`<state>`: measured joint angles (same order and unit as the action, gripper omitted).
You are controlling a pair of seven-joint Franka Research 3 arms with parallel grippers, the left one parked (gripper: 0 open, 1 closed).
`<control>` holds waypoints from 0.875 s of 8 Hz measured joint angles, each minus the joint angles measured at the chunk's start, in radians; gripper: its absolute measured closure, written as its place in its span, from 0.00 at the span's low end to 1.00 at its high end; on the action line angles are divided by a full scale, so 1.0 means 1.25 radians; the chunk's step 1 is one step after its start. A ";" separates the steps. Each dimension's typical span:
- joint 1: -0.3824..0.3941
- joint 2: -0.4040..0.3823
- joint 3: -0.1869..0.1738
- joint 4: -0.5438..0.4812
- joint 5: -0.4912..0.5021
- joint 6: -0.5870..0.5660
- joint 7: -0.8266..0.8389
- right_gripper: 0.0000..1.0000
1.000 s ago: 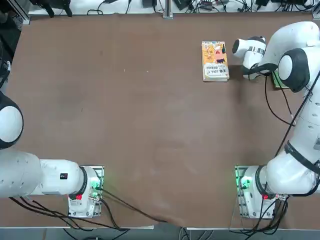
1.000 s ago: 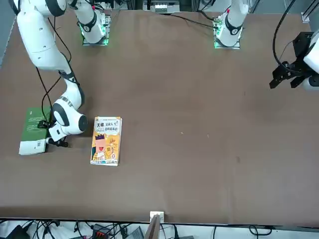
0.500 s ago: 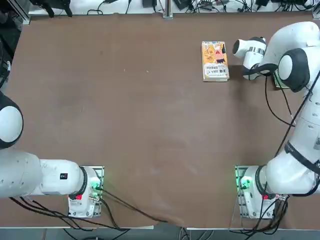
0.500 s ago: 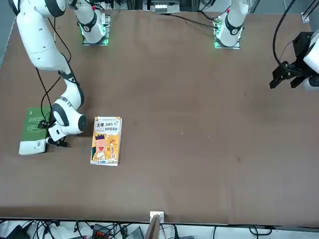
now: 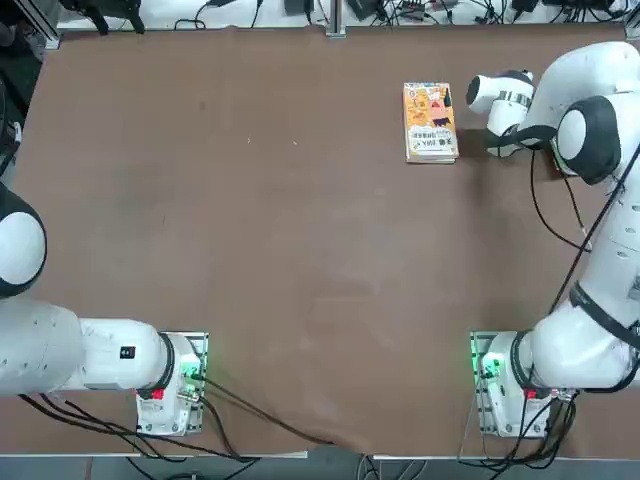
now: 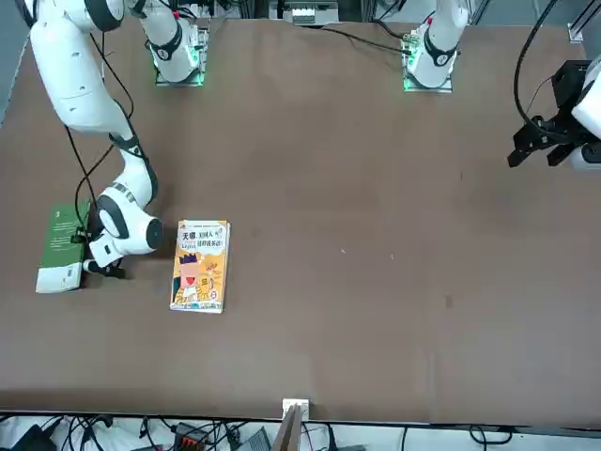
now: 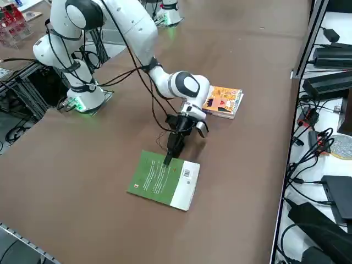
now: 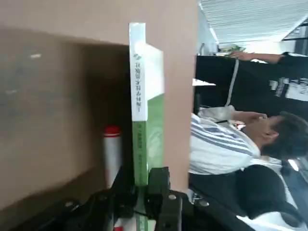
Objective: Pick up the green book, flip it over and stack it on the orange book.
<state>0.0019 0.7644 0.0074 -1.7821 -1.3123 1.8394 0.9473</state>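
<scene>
At the table's right edge, the pincer (image 8: 142,204) clamps the green book's (image 7: 163,179) spine, visible wrist-side.

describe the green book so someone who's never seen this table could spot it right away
On the brown table, follow the working right arm down to its right gripper, low at the table surface. The green book lies right there, its edge between the fingers. Unlike the orange book with its cartoon cover, on the other side of the arm's wrist, it has a plain dark green cover with a white band at one end.
</scene>
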 joint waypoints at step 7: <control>-0.059 -0.319 0.009 -0.021 0.043 -0.055 -0.467 0.88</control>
<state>-0.0713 0.3651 0.0184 -1.8088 -1.2584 1.7702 0.3642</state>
